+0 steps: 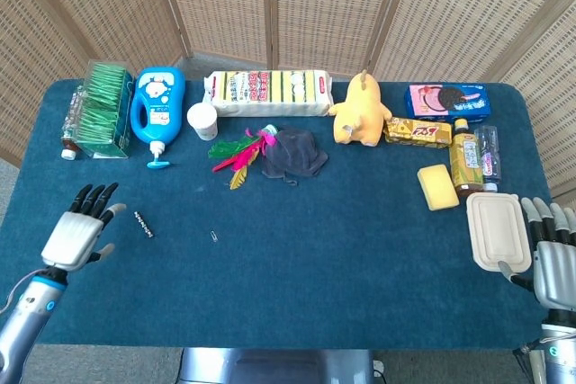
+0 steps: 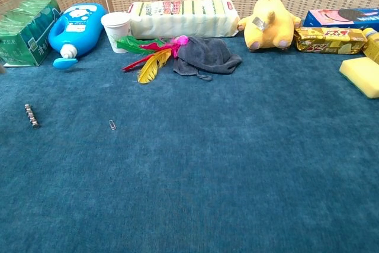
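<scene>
Left robot hand (image 1: 79, 233) hovered empty, fingers spread, just beside the small silver beaded chain (image 1: 143, 224) near the bench's (image 1: 324, 249) left edge; right robot hand (image 1: 556, 254) was empty and spread too, hovering well above the table beside the cream plastic lidded box (image 1: 497, 229).

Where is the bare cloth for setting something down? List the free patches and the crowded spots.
Free: the wide middle and near part of the table, between the paper clip and the lidded box. Smaller patch below the blue bottle. Crowded: the whole back row and the right edge beside the sponge.
</scene>
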